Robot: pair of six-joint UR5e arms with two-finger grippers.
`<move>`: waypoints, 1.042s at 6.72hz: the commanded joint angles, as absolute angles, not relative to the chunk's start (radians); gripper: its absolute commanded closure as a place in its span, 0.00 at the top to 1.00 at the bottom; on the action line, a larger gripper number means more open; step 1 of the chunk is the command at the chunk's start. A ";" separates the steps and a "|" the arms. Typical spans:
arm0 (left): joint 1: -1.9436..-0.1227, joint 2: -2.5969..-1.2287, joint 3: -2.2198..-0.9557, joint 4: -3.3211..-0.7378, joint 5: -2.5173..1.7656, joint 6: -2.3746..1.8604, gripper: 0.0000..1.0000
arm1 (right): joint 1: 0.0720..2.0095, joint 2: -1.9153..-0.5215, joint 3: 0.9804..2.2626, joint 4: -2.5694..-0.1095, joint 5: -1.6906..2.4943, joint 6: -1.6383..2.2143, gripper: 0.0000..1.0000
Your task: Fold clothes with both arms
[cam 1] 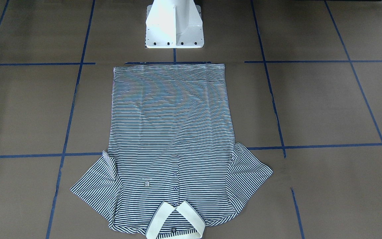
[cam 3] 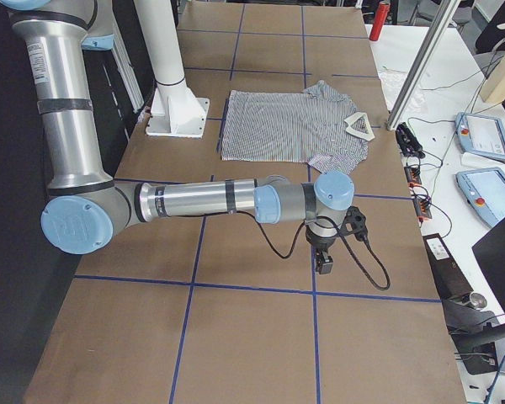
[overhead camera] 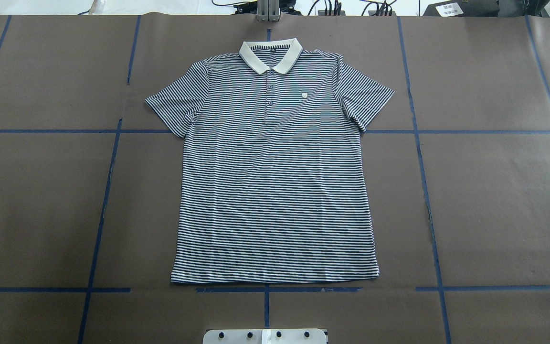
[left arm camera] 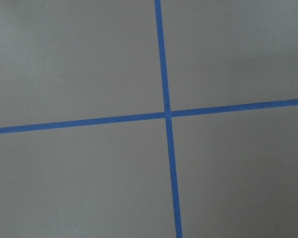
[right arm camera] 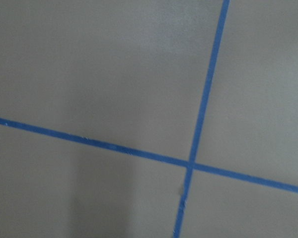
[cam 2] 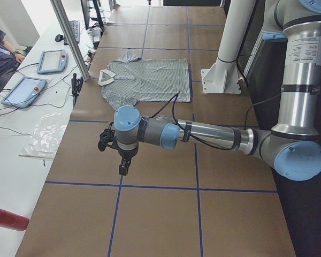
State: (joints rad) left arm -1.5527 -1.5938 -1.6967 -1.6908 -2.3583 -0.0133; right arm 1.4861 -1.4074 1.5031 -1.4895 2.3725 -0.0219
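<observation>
Polo shirt [overhead camera: 275,167] lies flat and face up, centre of the overhead view. Collar [overhead camera: 270,55] sits at the top of the frame, hem [overhead camera: 275,277] near the bottom, just above the white pedestal [overhead camera: 265,336]. Both sleeves are spread: one at upper left [overhead camera: 172,102], one at upper right [overhead camera: 365,98]. No fold made yet by the look of it.

Neither arm shows in the overhead or front views. The left arm [cam 2: 203,134] appears only in the left side view, stretched high over bare counter [cam 2: 150,214], well apart from the shirt. The right arm [cam 3: 202,202] is the same in the right side view. The left claw [cam 2: 124,167] and right claw [cam 3: 324,263] both point down at the counter. Can't tell whether either is apart or together. Neither is near the cloth. The wrist cams show only brown counter and a blue tape cross [left arm camera: 165,114], no fingers.

My read is that this is the start pose and the step in hand is the approach.

To do it well:
- bring both arms in together
- pick matched points on the shirt so the fold line runs straight with the stripes
- pinch only the cloth layers needed, at the edge
- lift just clear of the counter and move both claws at one pace so the fabric doesn't skew or bunch
- stay off the collar and placket
</observation>
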 commanded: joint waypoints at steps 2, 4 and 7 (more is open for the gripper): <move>-1.499 -1.601 -1.665 -1.877 -2.367 -0.017 1.00 | 1.236 -1.170 1.197 -0.938 2.340 0.469 1.00; -1.497 -1.638 -1.643 -1.899 -2.368 -0.034 1.00 | 1.027 -1.077 1.178 -0.790 2.112 0.824 1.00; -1.496 -1.637 -1.646 -1.902 -2.368 -0.031 1.00 | 0.948 -0.967 1.086 -0.822 1.999 0.853 0.99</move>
State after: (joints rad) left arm -1.4962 -1.6366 -1.6446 -1.9004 -2.3681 -0.0307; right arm 0.9795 -0.9952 1.1140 -0.8141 2.0523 0.8417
